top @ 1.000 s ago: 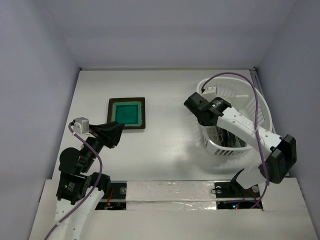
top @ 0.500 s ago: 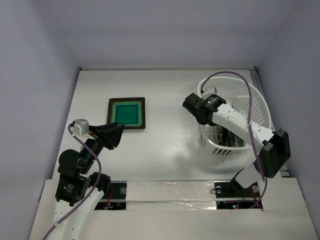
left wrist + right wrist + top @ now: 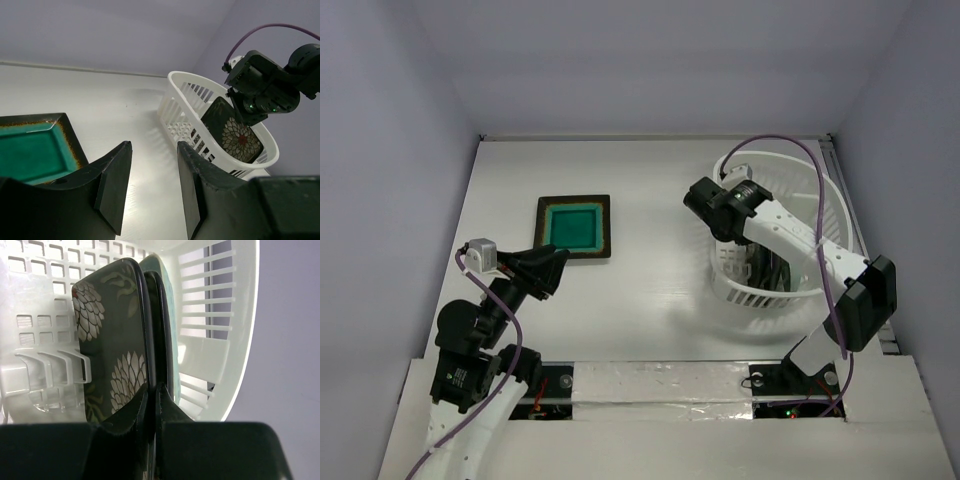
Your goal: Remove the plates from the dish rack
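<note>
The white dish rack (image 3: pixel 843 212) stands at the right of the table and holds upright plates. My right gripper (image 3: pixel 152 388) is inside it, shut on the rim of a black flower-pattern plate (image 3: pixel 111 342). Behind that plate stand another dark plate and a pale mint-green plate (image 3: pixel 168 300). From the left wrist the rack (image 3: pixel 172 79) and the flower plate (image 3: pixel 235 134) show under the right wrist. The teal-centred square plate (image 3: pixel 574 227) lies flat on the table at the left. My left gripper (image 3: pixel 154 146) is open and empty, just near and left of it (image 3: pixel 30 150).
The right arm's purple cable (image 3: pixel 790 155) loops over the rack. The rack's slotted wall (image 3: pixel 215 315) is close on the right of my right gripper, and its white divider prongs (image 3: pixel 55 370) are on the left. Walls enclose the table on three sides.
My right gripper has moved a little left and away with the flower plate held, and the dish rack has shifted left with it. The left arm has barely moved.
</note>
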`<act>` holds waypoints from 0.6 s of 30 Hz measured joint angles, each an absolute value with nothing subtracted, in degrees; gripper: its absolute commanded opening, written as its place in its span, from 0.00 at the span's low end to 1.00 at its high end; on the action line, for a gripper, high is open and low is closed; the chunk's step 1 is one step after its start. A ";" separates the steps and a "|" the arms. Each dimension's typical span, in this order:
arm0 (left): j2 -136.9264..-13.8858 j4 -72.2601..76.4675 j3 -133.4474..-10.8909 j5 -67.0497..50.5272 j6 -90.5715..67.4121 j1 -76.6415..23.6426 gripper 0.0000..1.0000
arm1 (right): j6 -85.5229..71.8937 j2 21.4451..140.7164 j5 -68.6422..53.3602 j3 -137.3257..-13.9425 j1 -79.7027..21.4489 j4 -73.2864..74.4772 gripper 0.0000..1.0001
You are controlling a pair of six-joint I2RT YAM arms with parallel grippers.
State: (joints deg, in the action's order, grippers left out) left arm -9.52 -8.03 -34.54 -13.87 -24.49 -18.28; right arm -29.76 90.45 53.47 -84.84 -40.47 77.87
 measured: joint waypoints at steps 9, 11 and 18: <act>-9.52 -8.03 -34.54 -13.80 -24.49 -18.28 0.39 | -27.90 88.31 54.48 -86.50 -40.45 77.95 0.00; -9.52 -8.03 -34.54 -13.80 -24.49 -18.28 0.39 | -27.18 87.26 54.37 -86.50 -40.45 77.67 0.00; -9.52 -8.03 -34.54 -13.72 -24.49 -18.28 0.39 | -27.05 84.68 53.01 -89.41 -40.47 76.03 0.00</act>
